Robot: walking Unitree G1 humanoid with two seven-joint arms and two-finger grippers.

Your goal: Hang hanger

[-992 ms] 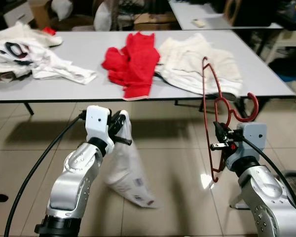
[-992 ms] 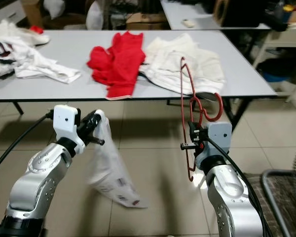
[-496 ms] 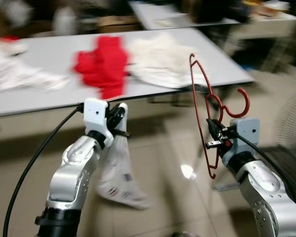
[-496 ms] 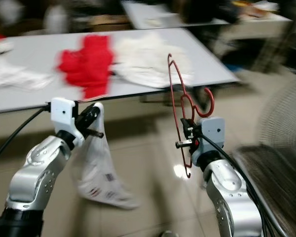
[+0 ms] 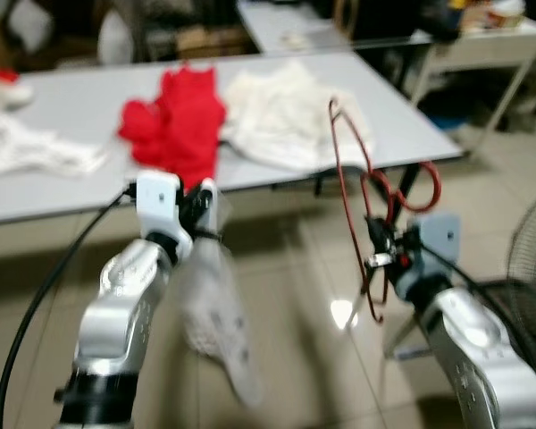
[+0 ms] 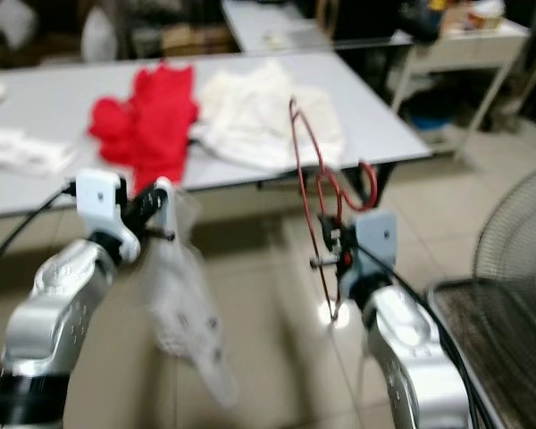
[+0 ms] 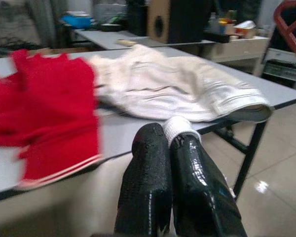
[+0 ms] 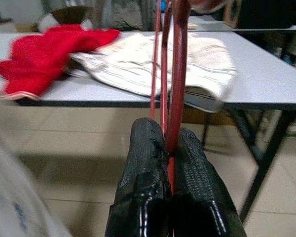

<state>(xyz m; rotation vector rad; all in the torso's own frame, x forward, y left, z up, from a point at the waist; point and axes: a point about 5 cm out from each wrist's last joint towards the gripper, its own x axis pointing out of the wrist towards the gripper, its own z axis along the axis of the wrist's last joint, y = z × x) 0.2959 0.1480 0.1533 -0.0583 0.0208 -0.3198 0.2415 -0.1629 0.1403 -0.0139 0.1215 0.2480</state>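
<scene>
Head views are blurred. Right gripper (image 5: 381, 253) is raised at the right of the scene, its fingers (image 8: 153, 173) pressed together on the wire of a red hanger (image 5: 350, 192). The hanger stands roughly upright above the gripper, its hook (image 5: 420, 183) curling to the right, its lower end hanging below the fingers over the tiled floor (image 5: 304, 295). The right wrist view shows the red wire squeezed between the two black pads.

Left gripper (image 5: 199, 204) is raised at the left, fingers (image 7: 153, 163) closed on the top of a white garment that hangs down from it toward the floor. In the left wrist view a white bit of the garment pokes out between the fingertips.

Beyond both arms stands a grey table (image 5: 80, 107). On it: a red garment (image 5: 174, 125) near the middle, a cream garment (image 5: 281, 125) just to its right reaching the near edge, and white clothing (image 5: 27, 152) at the far left. A fan (image 5: 531, 259) sits at the right edge. A second table (image 5: 295, 22) stands farther back.
</scene>
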